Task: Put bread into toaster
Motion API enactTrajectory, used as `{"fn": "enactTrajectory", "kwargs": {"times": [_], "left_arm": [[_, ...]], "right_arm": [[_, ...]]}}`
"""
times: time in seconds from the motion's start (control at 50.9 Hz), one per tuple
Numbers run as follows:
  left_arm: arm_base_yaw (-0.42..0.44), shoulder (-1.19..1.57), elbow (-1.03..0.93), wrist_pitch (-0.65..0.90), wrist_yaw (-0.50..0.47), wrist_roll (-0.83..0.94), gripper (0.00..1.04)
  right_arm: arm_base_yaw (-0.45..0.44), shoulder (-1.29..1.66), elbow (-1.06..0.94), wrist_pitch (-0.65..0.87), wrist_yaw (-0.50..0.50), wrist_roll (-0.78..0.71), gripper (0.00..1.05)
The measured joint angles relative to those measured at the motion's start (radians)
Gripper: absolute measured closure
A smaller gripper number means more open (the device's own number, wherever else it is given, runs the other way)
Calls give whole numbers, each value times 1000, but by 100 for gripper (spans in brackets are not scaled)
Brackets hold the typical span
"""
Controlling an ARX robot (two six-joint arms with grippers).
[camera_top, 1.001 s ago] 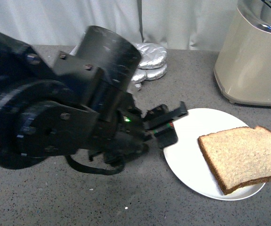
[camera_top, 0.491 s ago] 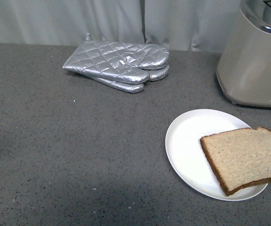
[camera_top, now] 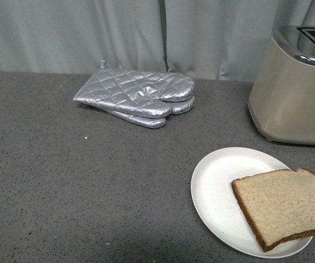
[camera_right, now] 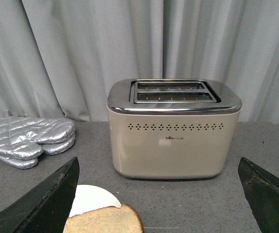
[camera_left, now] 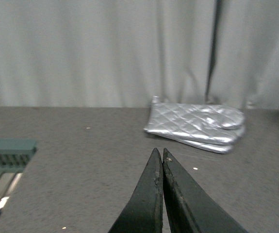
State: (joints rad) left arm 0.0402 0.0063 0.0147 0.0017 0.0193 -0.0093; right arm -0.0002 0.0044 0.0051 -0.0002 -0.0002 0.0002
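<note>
I find the bread (camera_top: 283, 211) to be one flat slice, light brown with a speckled crumb and a darker crust. It lies on the right half of a round white plate (camera_top: 217, 192), and its right edge reaches past the rim. The plate sits on the grey table (camera_top: 64, 181) just in front of the toaster (camera_top: 294, 104), which is beige with a chrome top.

The right wrist view shows the toaster's (camera_right: 173, 145) long side. It has a row of small holes with a small dark logo beneath, too fine for me to read. This view also shows the two top slots in full, which the front view cuts off at its edge.

A pair of silver quilted oven mitts (camera_top: 138, 93) lies stacked, well to the left of the toaster, near the curtain.

Neither arm appears in the front view; the wrist views supply them. The left gripper (camera_left: 162, 151) is clenched, its fingers pressed together on nothing. The right gripper (camera_right: 157, 158) is released, its fingers spread wide, with the toaster framed between them.
</note>
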Motion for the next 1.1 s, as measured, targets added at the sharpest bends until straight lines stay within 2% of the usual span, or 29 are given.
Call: {"fn": "enactTrajectory", "kwargs": {"times": [0.059, 0.314, 0.353, 0.393, 0.412, 0.432, 0.471, 0.491, 0.628, 0.766, 1.099], "left_arm": [[-33, -1, 0, -2, -9, 2, 101], [-37, -2, 0, -2, -17, 1, 100], [-37, -2, 0, -2, -18, 2, 95], [-37, -2, 0, -2, -18, 2, 86], [-37, -2, 0, -2, -18, 2, 83], [-37, -2, 0, -2, -19, 2, 77], [-37, -2, 0, -2, -19, 2, 68], [-37, -2, 0, -2, -17, 2, 64], [-37, -3, 0, -2, -18, 2, 34], [-37, -3, 0, -2, -18, 2, 6], [-37, -3, 0, -2, -18, 4, 7]], "right_arm": [[0, 0, 0, 0, -4, 0, 9], [0, 0, 0, 0, -1, 0, 9], [0, 0, 0, 0, -1, 0, 9], [0, 2, 0, -2, -5, 0, 9], [-5, 17, 12, -36, -29, 13, 9], [-3, 60, 54, -134, -79, 45, 9], [7, 173, 118, -267, -111, 113, 9], [8, 214, 130, -283, -114, 135, 9], [-63, 539, 124, -109, 15, 320, 9], [10, 778, 62, 66, 127, 405, 9], [172, 1164, 14, 418, 256, 592, 9]]}}
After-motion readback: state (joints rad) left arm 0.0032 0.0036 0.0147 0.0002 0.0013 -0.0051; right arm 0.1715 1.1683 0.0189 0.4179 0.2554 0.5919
